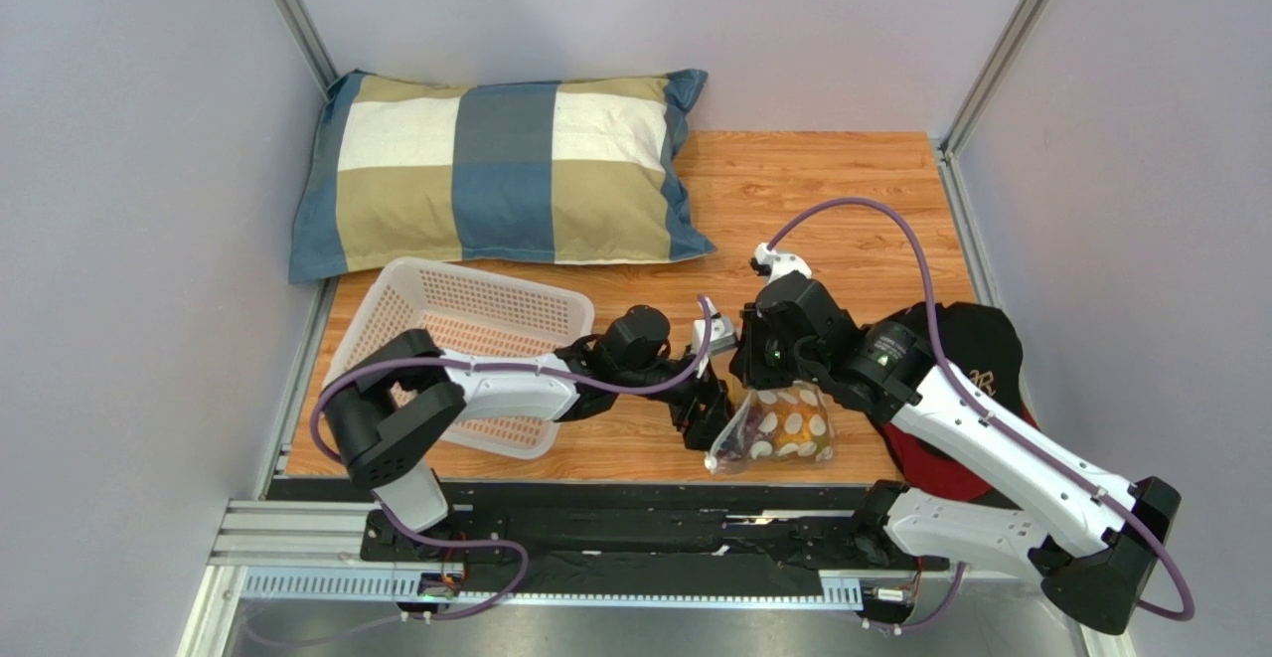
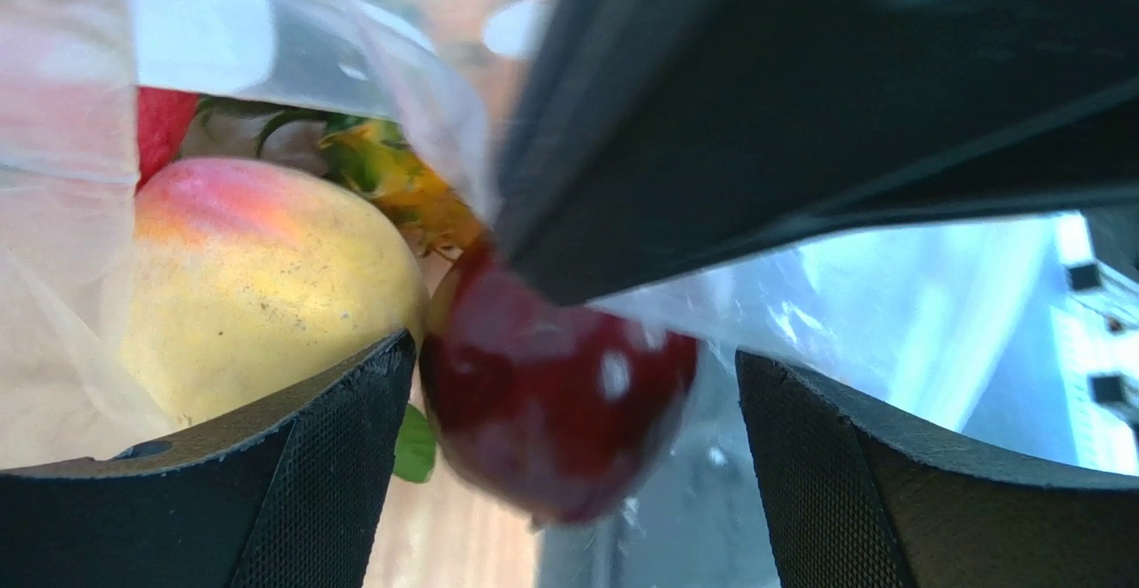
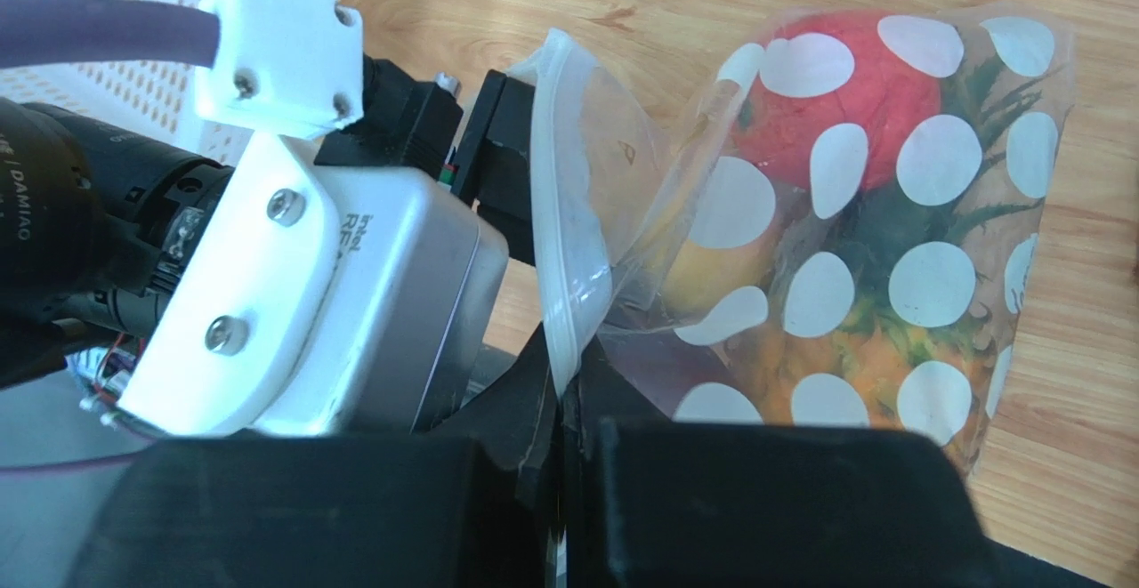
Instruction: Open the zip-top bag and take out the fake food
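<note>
The zip-top bag [image 1: 777, 431], clear with white oval spots, lies on the wooden table near the front edge. My right gripper [image 3: 567, 408] is shut on the bag's white zip strip [image 3: 562, 255] and holds the mouth up. My left gripper [image 2: 568, 368] is open, with its fingers inside the bag's mouth. The dark maroon piece [image 2: 555, 401] sits between them, close to the left finger [image 2: 268, 481] and apart from the right one. Behind it lie the yellow-orange fruit [image 2: 254, 281], the red berry [image 2: 161, 128], the orange frilly piece [image 2: 401, 195] and a green leaf [image 2: 415, 444].
A white perforated basket [image 1: 448, 314] stands at the left under my left arm. A checked pillow [image 1: 500, 165] lies at the back. A black and red cap [image 1: 971, 374] lies at the right beneath my right arm. The two grippers [image 1: 732, 389] are crowded together at the bag.
</note>
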Controlling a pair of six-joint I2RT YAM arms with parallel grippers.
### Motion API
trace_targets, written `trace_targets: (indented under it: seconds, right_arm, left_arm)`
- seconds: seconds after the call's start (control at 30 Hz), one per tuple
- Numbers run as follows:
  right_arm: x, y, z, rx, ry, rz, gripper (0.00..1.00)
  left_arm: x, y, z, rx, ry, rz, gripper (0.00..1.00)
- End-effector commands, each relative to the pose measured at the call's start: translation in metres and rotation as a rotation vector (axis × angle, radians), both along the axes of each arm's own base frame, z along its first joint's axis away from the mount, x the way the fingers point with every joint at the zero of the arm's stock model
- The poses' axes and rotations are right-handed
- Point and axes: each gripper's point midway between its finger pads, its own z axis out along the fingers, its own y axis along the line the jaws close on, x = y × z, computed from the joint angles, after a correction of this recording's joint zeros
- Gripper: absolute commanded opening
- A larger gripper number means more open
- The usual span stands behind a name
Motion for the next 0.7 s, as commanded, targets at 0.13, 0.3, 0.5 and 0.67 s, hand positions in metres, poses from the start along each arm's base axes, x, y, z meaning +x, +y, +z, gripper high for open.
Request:
trace_targets:
  seconds: [0.13, 0.3, 0.5, 0.67]
  right_arm:
    - [0.001, 0.021, 0.008, 0.132, -0.012, -0.002, 0.0]
    - [-0.002, 0.017, 0.003, 0.126, -0.005, -0.008, 0.0]
    - [-0.001, -0.013, -0.01, 0.012, -0.044, -0.056, 0.0]
    - [0.003, -0.05, -0.014, -0.133, -0.11, -0.12, 0.0]
  left_arm:
    - [0.018, -0.036, -0.012, -0.109, -0.007, 0.124, 0.9]
    - [0.028, -0.035, -0.009, -0.114, -0.051, 0.171, 0.41]
    - [0.033, -0.002, 0.02, -0.036, -0.123, 0.263, 0.0]
    - [0.031, 0.031, 0.056, 0.08, -0.123, 0.329, 0.0]
